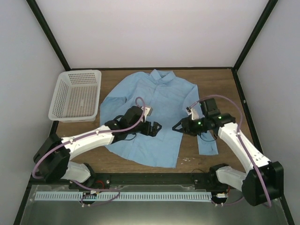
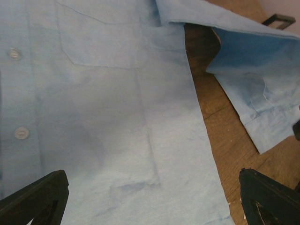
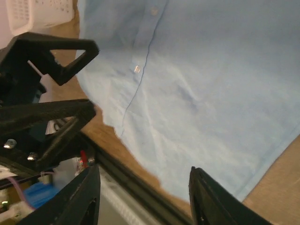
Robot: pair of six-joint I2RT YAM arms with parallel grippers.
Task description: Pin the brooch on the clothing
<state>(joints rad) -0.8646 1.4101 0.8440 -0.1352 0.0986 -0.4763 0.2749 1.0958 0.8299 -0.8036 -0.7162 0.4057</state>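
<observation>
The light blue shirt (image 1: 154, 105) lies flat on the wooden table, collar at the far side. It fills the left wrist view (image 2: 117, 117) and the right wrist view (image 3: 211, 84). My left gripper (image 1: 154, 127) hovers open over the shirt's lower front, fingers wide apart in its wrist view (image 2: 152, 173). My right gripper (image 1: 178, 126) is open and empty over the shirt's right hem, facing the left one; its wrist view (image 3: 144, 168) shows nothing between the fingers. The brooch is not in view in any frame.
A white mesh basket (image 1: 77, 96) stands at the back left of the table. A small black square frame (image 2: 283, 16) seen beyond the folded right sleeve (image 1: 206, 140) is part of my right gripper. A black rail (image 1: 154, 178) runs along the table's near edge.
</observation>
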